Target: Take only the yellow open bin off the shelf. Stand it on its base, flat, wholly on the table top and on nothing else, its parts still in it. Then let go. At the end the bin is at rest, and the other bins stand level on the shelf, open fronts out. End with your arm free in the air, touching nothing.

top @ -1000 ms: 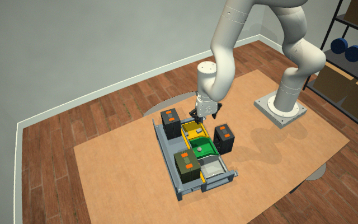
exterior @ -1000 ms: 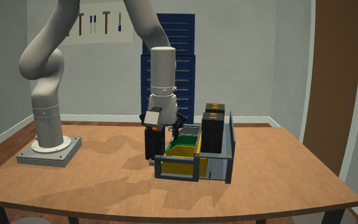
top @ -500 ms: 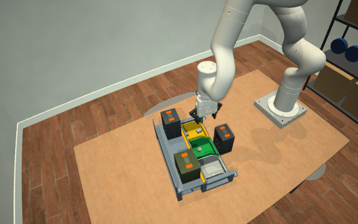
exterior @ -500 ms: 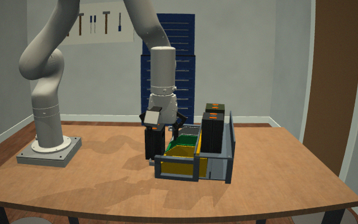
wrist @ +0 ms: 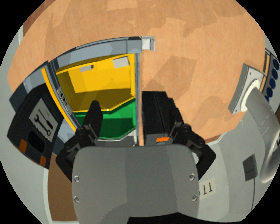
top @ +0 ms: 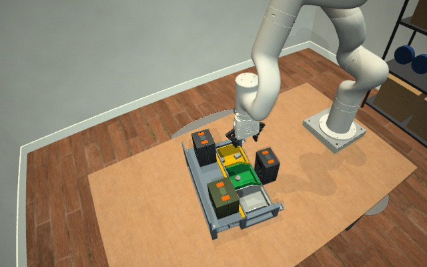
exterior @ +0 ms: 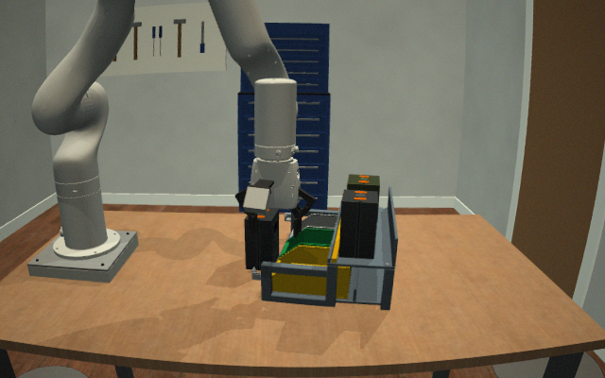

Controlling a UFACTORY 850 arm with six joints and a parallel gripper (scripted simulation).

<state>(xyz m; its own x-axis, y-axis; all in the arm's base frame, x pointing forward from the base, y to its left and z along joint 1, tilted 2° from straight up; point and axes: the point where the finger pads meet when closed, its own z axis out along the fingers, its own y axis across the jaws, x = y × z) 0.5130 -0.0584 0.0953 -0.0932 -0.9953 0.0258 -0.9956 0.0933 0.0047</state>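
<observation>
The yellow open bin [top: 227, 153] [exterior: 303, 279] [wrist: 98, 83] sits in the end slot of the grey shelf [top: 197, 181] [exterior: 388, 246] [wrist: 98, 48], with a small grey part [top: 237, 155] in it. A green bin [top: 243, 173] [exterior: 314, 234] [wrist: 116, 124] and a grey bin [top: 252, 202] [exterior: 322, 219] stand beside it in the same row. My gripper [top: 245, 141] [exterior: 277, 224] [wrist: 132, 106] is open and empty. It points down over the yellow bin's outer side, one finger at the bin's rim and the other outside the shelf.
A black box [top: 267, 165] [exterior: 261, 242] [wrist: 159, 111] stands on the table [top: 143, 200] [exterior: 463, 283] close by the gripper's outer finger. Another black box [top: 203, 147] [exterior: 359, 224] and an olive box [top: 223, 199] [exterior: 363, 181] stand on the shelf behind the bins. The arm's base [top: 335, 131] [exterior: 82, 257] is bolted at the table's far side.
</observation>
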